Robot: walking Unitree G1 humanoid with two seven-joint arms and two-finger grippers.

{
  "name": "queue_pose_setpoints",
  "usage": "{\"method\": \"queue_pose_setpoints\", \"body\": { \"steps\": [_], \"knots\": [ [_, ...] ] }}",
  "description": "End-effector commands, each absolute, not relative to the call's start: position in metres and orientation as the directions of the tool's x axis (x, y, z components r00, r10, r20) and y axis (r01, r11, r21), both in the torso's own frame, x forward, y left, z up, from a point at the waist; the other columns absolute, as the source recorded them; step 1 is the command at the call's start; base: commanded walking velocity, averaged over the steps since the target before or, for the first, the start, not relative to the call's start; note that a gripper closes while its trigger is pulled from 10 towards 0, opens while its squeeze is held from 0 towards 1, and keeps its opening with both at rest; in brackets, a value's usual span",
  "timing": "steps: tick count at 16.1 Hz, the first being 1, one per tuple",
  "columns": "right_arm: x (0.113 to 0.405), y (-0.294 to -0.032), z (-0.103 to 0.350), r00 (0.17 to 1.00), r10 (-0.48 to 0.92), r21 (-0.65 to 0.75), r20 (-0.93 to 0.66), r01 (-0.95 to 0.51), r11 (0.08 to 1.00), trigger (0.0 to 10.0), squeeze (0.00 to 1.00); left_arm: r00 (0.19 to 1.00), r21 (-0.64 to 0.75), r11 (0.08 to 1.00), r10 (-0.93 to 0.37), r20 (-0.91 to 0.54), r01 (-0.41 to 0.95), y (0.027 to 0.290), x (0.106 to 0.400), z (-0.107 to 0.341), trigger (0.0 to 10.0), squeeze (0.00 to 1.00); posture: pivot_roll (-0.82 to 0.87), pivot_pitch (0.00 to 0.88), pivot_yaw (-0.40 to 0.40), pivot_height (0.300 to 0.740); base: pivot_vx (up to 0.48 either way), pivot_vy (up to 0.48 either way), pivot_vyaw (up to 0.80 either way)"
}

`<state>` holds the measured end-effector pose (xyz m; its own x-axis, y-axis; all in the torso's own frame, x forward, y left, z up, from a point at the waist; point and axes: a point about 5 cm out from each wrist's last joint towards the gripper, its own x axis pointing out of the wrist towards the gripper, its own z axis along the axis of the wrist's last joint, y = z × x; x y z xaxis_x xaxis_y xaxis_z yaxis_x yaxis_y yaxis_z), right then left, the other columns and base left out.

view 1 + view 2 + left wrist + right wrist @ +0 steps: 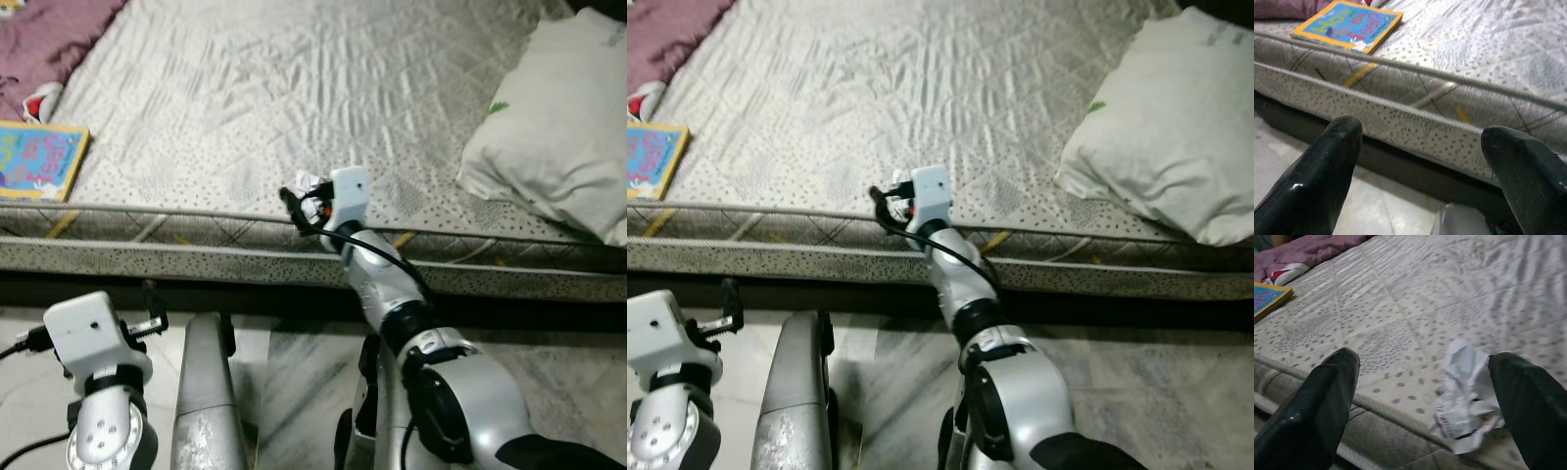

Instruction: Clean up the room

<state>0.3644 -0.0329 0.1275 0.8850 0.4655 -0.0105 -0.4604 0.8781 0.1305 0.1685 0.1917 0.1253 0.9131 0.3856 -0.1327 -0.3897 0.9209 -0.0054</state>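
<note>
— Where's your right end effector?
— At the mattress edge, fingers spread apart, the crumpled paper lying just beside one finger.
— And your left end effector?
— In front of the bed, fingers apart, empty. Your book lies near the edge.

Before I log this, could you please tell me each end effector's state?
Left end effector: open, empty.
Right end effector: open around the paper.

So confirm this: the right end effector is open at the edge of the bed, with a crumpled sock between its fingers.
Not a sock. The right wrist view shows crumpled paper lying on the bed between the fingers. The rest holds: the right end effector is open at the bed's edge.
</note>
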Motion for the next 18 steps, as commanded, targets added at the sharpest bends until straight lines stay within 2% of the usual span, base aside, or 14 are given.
{"method": "queue_pose_setpoints", "body": {
  "steps": [1,4,6,8,9,11,18],
  "knots": [
    [0.366,-0.031,0.131,0.891,0.454,0.143,-0.001,-0.449,0.882,10.0,0.00,0.904,-0.004,0.913,0.404,-0.142,-0.408,0.191,0.163,0.126,10.0,0.00,0.30,0.247,-0.083,0.527,0.000,0.000,0.00],
    [0.364,-0.005,0.143,0.881,0.472,0.147,0.030,-0.471,0.870,10.0,0.00,0.908,0.000,0.918,0.393,-0.142,-0.397,0.186,0.154,0.131,10.0,0.00,0.33,0.284,-0.072,0.527,0.000,0.000,0.00],
    [0.370,-0.007,0.151,0.904,0.425,0.164,0.043,-0.426,0.890,10.0,0.00,0.915,-0.003,0.926,0.372,-0.156,-0.377,0.181,0.153,0.130,10.0,0.00,0.32,0.288,-0.062,0.527,0.000,0.000,0.40],
    [0.373,-0.009,0.157,0.917,0.394,0.105,0.056,-0.398,0.911,10.0,0.00,0.923,-0.008,0.935,0.349,-0.160,-0.355,0.176,0.153,0.131,10.0,0.00,0.32,0.294,-0.054,0.527,0.000,0.000,0.80],
    [0.375,-0.011,0.161,0.927,0.370,0.142,0.064,-0.376,0.916,10.0,0.00,0.927,-0.011,0.938,0.339,-0.158,-0.345,0.174,0.153,0.132,10.0,0.00,0.32,0.303,-0.049,0.527,0.000,0.000,0.76],
    [0.378,-0.013,0.166,0.935,0.345,0.166,0.080,-0.354,0.921,10.0,0.00,0.927,-0.011,0.940,0.336,-0.165,-0.342,0.173,0.152,0.131,10.0,0.00,0.32,0.302,-0.050,0.527,0.000,0.000,0.00],
    [0.377,-0.012,0.166,0.950,0.299,0.093,0.091,-0.307,0.947,10.0,0.00,0.919,-0.012,0.935,0.347,-0.185,-0.355,0.169,0.141,0.132,10.0,0.00,0.35,0.334,-0.056,0.527,0.000,0.000,0.00]
  ]
}}
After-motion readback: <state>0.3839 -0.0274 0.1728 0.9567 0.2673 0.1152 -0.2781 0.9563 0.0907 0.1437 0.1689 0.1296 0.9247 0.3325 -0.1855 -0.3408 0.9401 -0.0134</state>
